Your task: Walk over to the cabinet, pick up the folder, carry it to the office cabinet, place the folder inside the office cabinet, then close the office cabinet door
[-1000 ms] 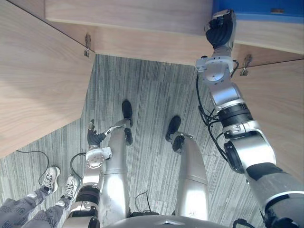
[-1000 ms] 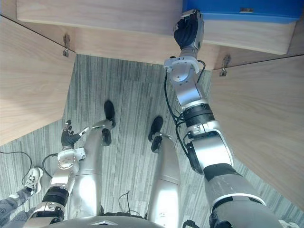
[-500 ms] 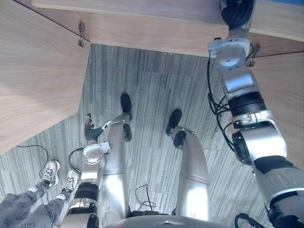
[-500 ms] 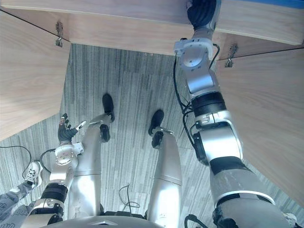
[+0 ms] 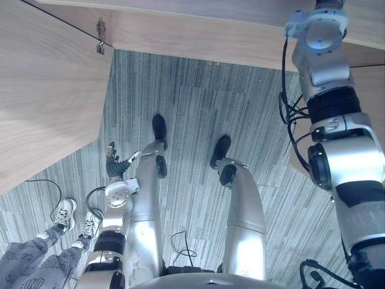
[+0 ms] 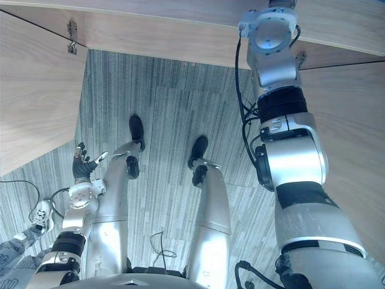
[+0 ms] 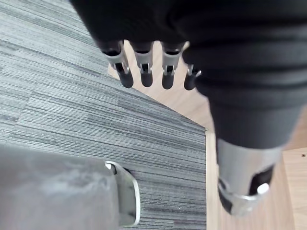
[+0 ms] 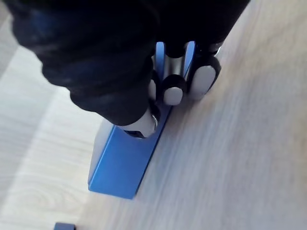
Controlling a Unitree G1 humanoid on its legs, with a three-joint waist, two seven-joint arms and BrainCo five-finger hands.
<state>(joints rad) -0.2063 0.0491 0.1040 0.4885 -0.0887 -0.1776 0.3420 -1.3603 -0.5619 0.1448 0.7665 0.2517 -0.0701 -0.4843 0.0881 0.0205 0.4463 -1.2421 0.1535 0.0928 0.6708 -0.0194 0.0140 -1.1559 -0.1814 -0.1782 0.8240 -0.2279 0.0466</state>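
Your right hand (image 8: 173,91) is clamped on the blue folder (image 8: 124,163).
It stands on the pale wood cabinet shelf (image 8: 235,143); the door (image 5: 42,90) is open over grey carpet (image 5: 198,96); your left hand (image 7: 144,72) hangs slack.

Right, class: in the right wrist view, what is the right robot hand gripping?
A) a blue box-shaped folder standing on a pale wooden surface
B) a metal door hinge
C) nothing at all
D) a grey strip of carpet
A: the right robot hand has its fingers and thumb curled round the top edge of the blue box-shaped folder, which stands on the pale wooden surface.
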